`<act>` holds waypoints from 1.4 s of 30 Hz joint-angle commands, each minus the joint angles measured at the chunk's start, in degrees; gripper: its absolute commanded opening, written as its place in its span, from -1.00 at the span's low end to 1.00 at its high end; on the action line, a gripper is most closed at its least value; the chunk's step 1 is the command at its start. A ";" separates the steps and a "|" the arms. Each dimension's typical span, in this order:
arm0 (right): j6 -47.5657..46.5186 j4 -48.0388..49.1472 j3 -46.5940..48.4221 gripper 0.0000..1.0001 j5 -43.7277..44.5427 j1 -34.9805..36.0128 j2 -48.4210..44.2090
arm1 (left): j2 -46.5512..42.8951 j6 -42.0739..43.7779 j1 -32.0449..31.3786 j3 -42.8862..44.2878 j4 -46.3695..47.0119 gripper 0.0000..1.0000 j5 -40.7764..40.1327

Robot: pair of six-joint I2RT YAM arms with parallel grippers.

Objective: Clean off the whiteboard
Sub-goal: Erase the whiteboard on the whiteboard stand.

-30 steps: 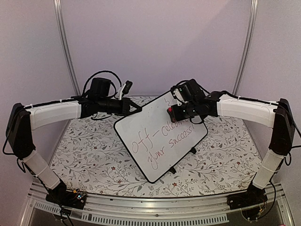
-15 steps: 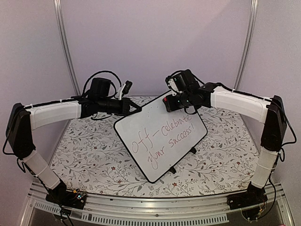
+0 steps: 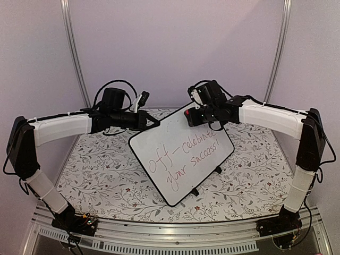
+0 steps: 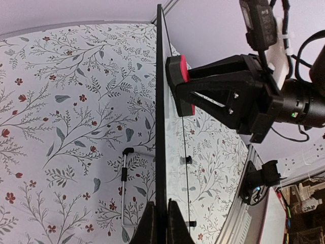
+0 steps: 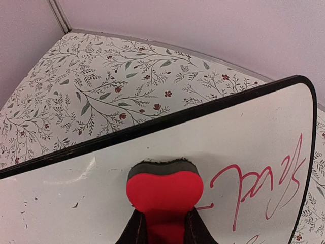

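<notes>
Two grips, both closed. My left jaws pinch the whiteboard by the rim on my left side, holding it tilted over the floral surface between my arms. Whether its near corner touches down I cannot tell. My right jaws clamp the red eraser, pressed against the board's far corner. Red writing runs across the middle, so I judge the wiping is partly done. The next move calls for dragging the eraser down through the words with steady pressure while my left braces against the push. My left wrist view shows the board edge-on and the eraser meeting it. My right wrist view shows strokes just beside the eraser. Only the top view shows the whole remaining message.
</notes>
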 commanded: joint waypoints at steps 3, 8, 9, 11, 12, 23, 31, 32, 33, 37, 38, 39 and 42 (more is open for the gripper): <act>1.19 -1.01 -6.34 -0.79 -0.84 -0.84 -2.67 | -0.69 3.70 -1.28 0.10 1.22 -1.00 1.98; 1.87 -0.57 -9.95 -0.79 -1.66 -0.79 -4.74 | -0.54 3.73 -1.27 0.10 1.22 -1.00 2.08; 2.03 -0.20 -10.84 -0.79 -1.73 -0.80 -5.14 | -0.47 3.74 -1.30 0.10 1.21 -1.00 2.05; 2.32 0.25 -12.54 -0.79 -1.91 -0.77 -6.03 | -0.32 3.72 -1.26 0.10 1.22 -1.00 2.05; 2.55 0.44 -13.24 -0.80 -2.09 -0.77 -6.56 | -0.33 3.75 -1.28 0.10 1.20 -1.00 2.03; 3.24 1.83 -14.56 -0.79 -1.10 -0.77 -7.86 | -0.19 3.71 -1.40 0.10 1.19 -1.00 2.10; 1.86 1.37 -7.53 -0.79 0.45 -0.86 -3.69 | -0.56 3.87 -1.36 0.06 1.22 -1.00 1.89; 1.64 1.22 -6.67 -0.78 0.57 -0.94 -2.95 | -0.58 3.88 -1.43 0.02 1.21 -1.00 1.87; 1.49 1.07 -5.83 -0.78 0.65 -0.94 -2.60 | -0.64 3.95 -1.37 0.04 1.22 -1.00 1.92; 0.95 0.75 -2.99 -0.78 0.87 -1.11 -1.02 | -0.78 3.95 -1.41 0.10 1.22 -1.00 2.11; 0.74 0.62 -2.23 -0.78 0.91 -1.18 -0.71 | -0.81 3.96 -1.40 0.10 1.22 -1.00 2.19; 0.63 0.59 -1.56 -0.78 0.99 -1.27 -0.24 | -0.86 3.98 -1.43 0.10 1.21 -1.00 2.22; 0.28 0.44 0.27 -0.78 1.05 -1.63 0.51 | -0.92 3.88 -1.36 0.10 1.22 -1.00 2.31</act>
